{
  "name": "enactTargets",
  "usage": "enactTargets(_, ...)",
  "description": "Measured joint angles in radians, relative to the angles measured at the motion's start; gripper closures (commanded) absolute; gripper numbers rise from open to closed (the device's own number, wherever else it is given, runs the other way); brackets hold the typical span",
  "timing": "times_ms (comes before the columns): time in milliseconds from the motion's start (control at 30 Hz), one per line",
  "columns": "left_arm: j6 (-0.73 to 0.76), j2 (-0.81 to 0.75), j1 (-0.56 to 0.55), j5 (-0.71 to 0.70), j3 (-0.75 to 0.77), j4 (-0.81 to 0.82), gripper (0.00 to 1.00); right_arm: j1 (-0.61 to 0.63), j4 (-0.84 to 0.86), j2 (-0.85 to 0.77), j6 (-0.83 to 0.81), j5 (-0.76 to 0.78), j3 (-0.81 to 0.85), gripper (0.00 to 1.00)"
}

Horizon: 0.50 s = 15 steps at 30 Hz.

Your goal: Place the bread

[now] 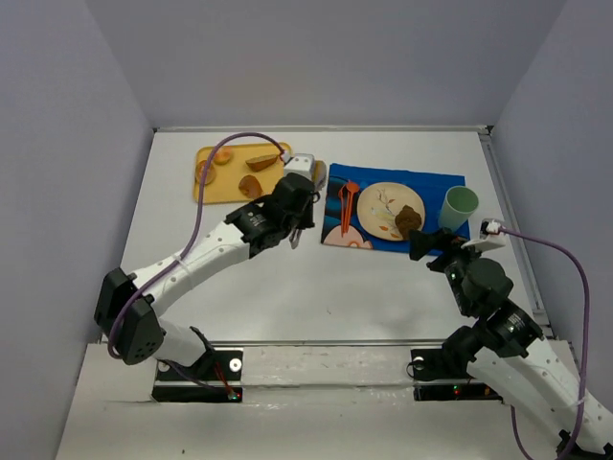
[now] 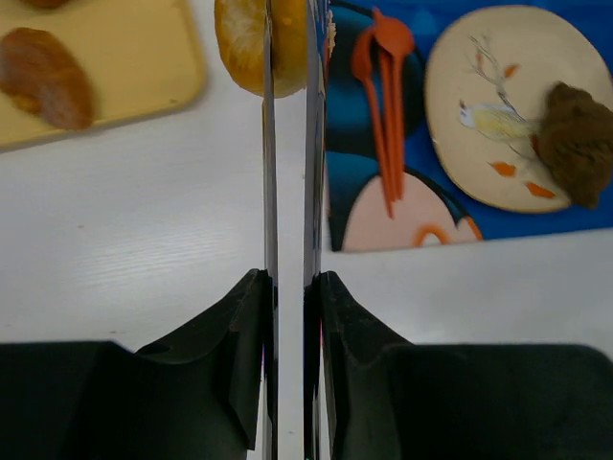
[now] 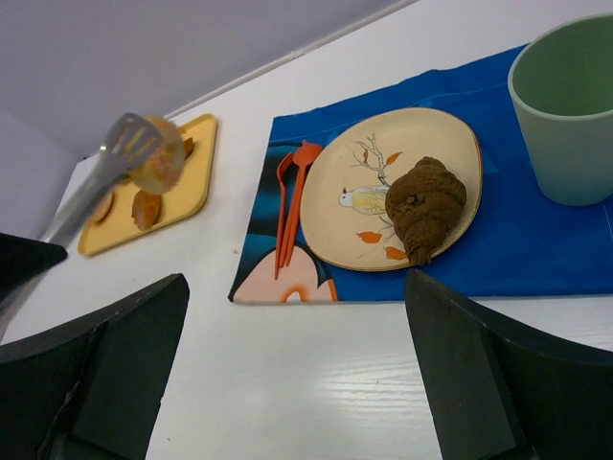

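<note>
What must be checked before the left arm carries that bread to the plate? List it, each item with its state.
1. Left gripper shut on the tongs: ok.
2. Bread roll pinched in the tong tips: ok.
3. Roll off the tray: ok.
4. Bare space on the plate beside the croissant: ok.
5. Right gripper open, empty, short of the plate: ok.
6. Roll high enough to pass over the orange cutlery: ok.

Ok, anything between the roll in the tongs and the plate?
Only the orange cutlery, lying flat on the mat left of the plate. A brown croissant fills the plate's right side; its left side is bare.
</note>
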Motion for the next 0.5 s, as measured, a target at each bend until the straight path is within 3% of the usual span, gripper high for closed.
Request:
enactTargets(67,-0.013,0.038,-0.114,0.016,0.026,0.004,0.94,0.0,0.0,-0.01,0.0,-0.005,0.0,0.0)
enactTargets(233,-0.021,0.22,-0.27,0.032,0.159,0.02,0.94,0.0,-0.001,-0.047,0.0,-0.008,-0.001,0.0)
enactTargets(500,-0.02,0.504,-0.37,0.006,0.391,-0.039,0.9,0.0,-0.002,-0.072,0.0,-0.009,-0.006,0.0)
